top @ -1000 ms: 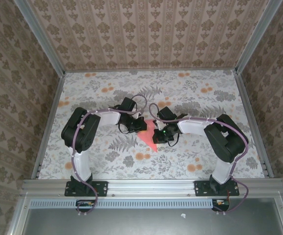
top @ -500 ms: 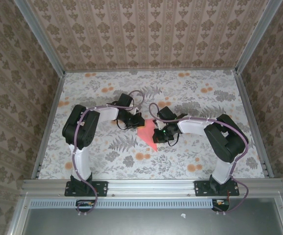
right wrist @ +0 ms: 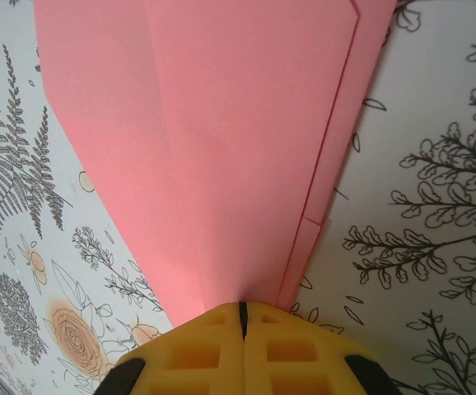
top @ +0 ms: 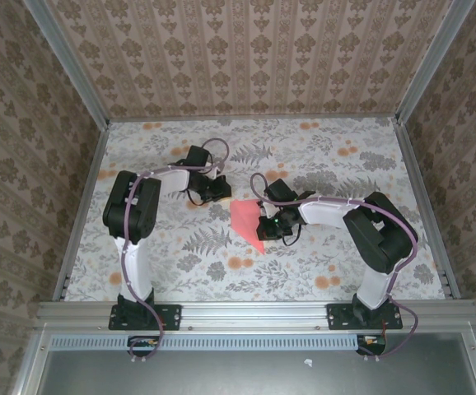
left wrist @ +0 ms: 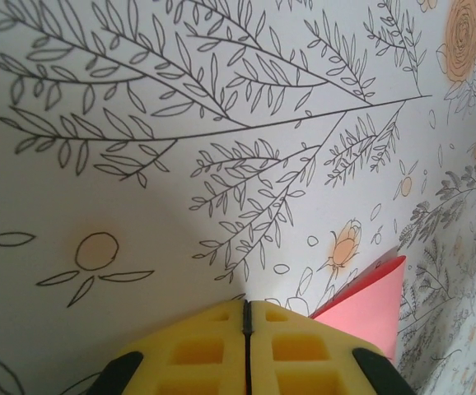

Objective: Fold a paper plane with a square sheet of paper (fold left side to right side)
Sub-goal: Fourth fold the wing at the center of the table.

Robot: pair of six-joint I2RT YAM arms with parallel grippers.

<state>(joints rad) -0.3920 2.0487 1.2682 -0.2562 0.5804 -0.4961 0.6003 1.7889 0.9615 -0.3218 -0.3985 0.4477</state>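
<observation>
We see the pink paper (top: 246, 220) lying flat mid-table (top: 345, 164) between the two arms, folded to a wedge: wide edge toward the far side, point toward the near edge.

Left gripper (top: 219, 191): off the paper, just beyond its far-left corner. In the left wrist view its yellow pads (left wrist: 197, 350) are pressed together with only a thin seam between them and nothing caught in it. They hang over bare floral print, with a corner of the paper (left wrist: 368, 306) to the lower right.

Right gripper (top: 264, 229): at the paper's right edge, toward the pointed end. In the right wrist view its pads (right wrist: 287, 358) are also pressed together, tips down on the narrow end of the paper (right wrist: 221, 140). We can't tell whether any paper sits inside the seam; it looks like a closed tip resting on the sheet. One crease runs along the right side, with a layered edge beside it.
</observation>
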